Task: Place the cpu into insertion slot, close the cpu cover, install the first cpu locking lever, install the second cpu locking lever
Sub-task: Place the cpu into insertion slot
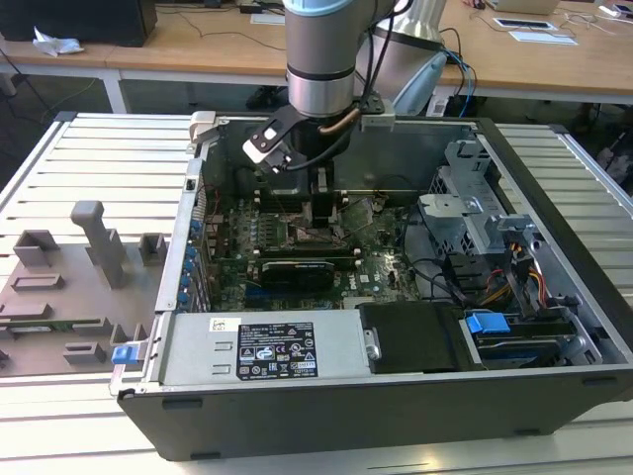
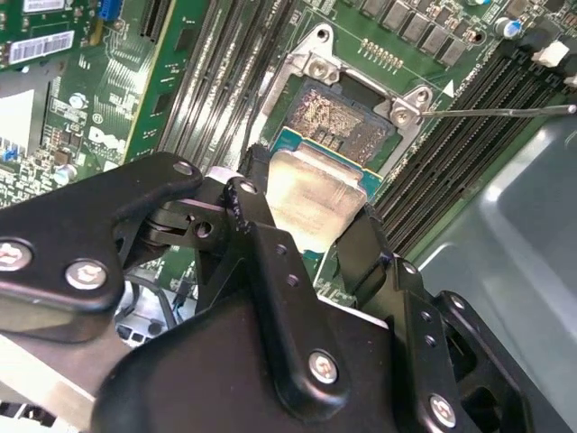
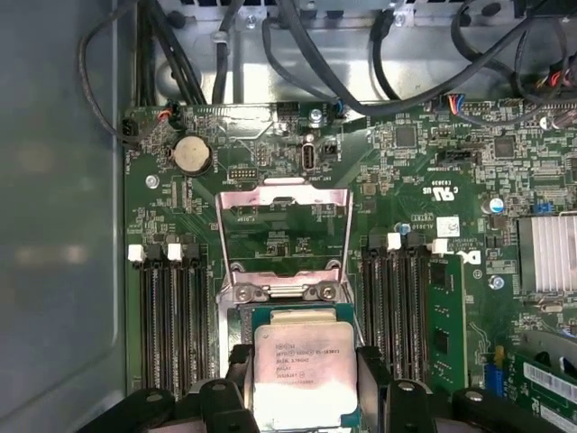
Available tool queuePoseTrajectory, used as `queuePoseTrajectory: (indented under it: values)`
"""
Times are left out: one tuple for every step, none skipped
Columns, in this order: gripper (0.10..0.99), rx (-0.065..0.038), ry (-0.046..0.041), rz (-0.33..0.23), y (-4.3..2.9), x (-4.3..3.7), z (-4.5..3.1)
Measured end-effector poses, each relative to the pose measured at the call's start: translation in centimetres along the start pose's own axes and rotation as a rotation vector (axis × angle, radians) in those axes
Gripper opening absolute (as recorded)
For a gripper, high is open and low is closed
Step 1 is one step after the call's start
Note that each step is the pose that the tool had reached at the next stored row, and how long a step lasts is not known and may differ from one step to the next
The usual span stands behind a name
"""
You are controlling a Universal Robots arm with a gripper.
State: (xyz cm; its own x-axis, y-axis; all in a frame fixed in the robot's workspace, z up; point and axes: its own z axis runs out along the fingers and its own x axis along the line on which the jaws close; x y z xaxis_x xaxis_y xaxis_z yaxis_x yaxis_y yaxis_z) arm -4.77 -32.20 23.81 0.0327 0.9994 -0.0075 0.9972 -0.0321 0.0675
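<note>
Exterior view: the silver-grey cylindrical arm (image 1: pixel 319 59) stands vertical inside the open black computer case (image 1: pixel 396 401). In both wrist views the black two-finger gripper (image 2: pixel 305 221) (image 3: pixel 302 383) clamps the flat square silver-topped cpu (image 2: pixel 311 189) (image 3: pixel 302 365) by opposite edges, over the silver-rimmed square insertion slot (image 2: pixel 347 122). The thin silver cpu cover (image 3: pixel 284 194) is swung open beyond the fingertips.

The open computer case (image 1: pixel 346 416) lies on a slatted table (image 1: pixel 89 148). Inside it, along the near wall, sits a labelled power supply (image 1: pixel 267 348) (grey metal); outside it, to the exterior view's left, a grey fixture tray (image 1: pixel 59 297).
</note>
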Motion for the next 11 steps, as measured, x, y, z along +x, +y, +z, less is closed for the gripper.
queuePoseTrajectory:
  values:
    - [0.545,0.000,-0.0001,0.000,-0.01,0.01,0.05]
    - [0.545,0.000,-0.0001,0.000,-0.03,0.01,0.16]
    - [0.545,0.000,0.0000,0.000,-0.05,0.01,0.27]
    - [0.545,0.000,0.0000,0.000,-0.06,0.02,0.38]
    - [0.545,0.000,-0.0001,0.000,-0.07,0.02,0.47]
    - [0.545,0.000,-0.0001,0.000,-0.08,0.02,0.63]
    - [0.545,0.000,0.0000,0.000,-0.08,0.02,0.72]
    - [0.545,0.000,0.0000,0.000,-0.10,0.02,0.88]
    - [0.545,0.000,0.0000,0.000,-0.11,0.02,1.08]
    - [0.545,0.000,0.0000,0.000,-0.12,0.02,1.24]
    - [0.545,0.000,-0.0001,0.000,-0.13,0.02,1.32]
